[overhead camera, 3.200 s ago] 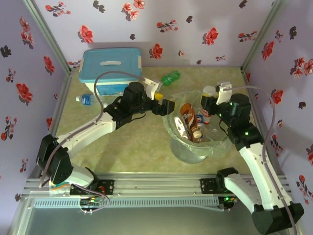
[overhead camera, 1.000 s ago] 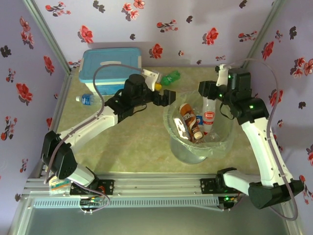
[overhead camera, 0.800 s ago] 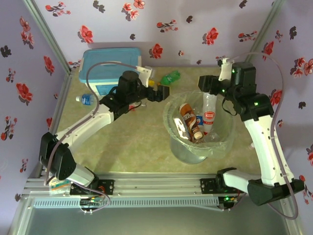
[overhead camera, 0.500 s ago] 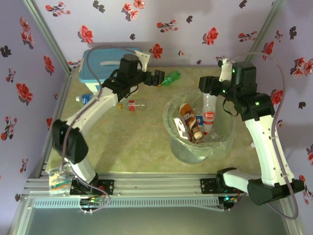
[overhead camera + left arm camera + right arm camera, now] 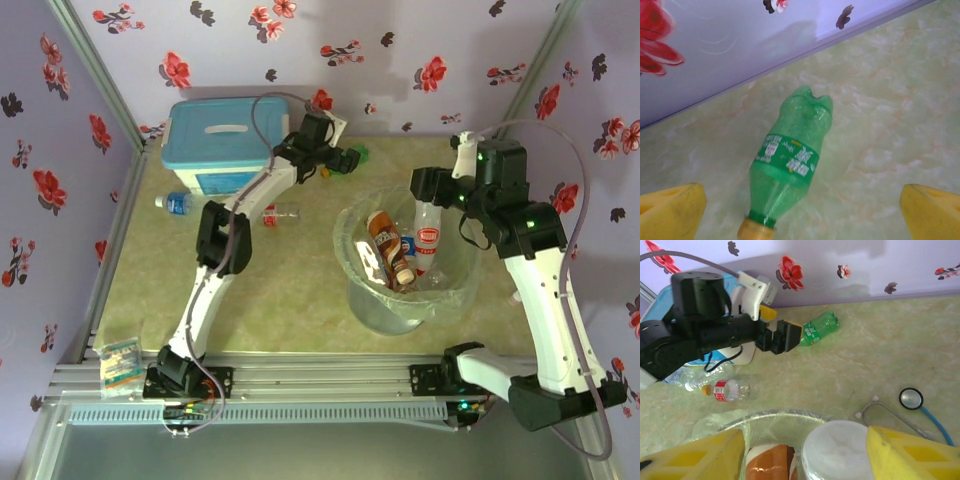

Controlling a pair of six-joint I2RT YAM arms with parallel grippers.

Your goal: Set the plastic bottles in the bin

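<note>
Your worktop (image 5: 290,290) carries the bin (image 5: 385,305) right of centre, with several plastic bottles inside, a brown-labelled one (image 5: 383,238) among them. The blue-lidded box (image 5: 225,140) sits at the far left.

Your right gripper (image 5: 425,188) hangs over the bin's far rim, jaws spread wide. The round end of a clear bottle (image 5: 836,450) sits between them. It looks let go rather than pinched, standing in the bin.

Your left gripper (image 5: 345,160) is reached out to the back wall, jaws spread even wider on either side of the green bottle (image 5: 788,160), which lies on its side.

Two more bottles lie on the worktop, a red-labelled one (image 5: 275,213) and a blue-labelled one (image 5: 175,204) beside the box.

The green bottle looks empty, so expect it to be light, thin-walled and quick to dent or roll. Close across the labelled middle, where the wall runs straight, not the tapering neck by the orange cap (image 5: 754,231).
</note>
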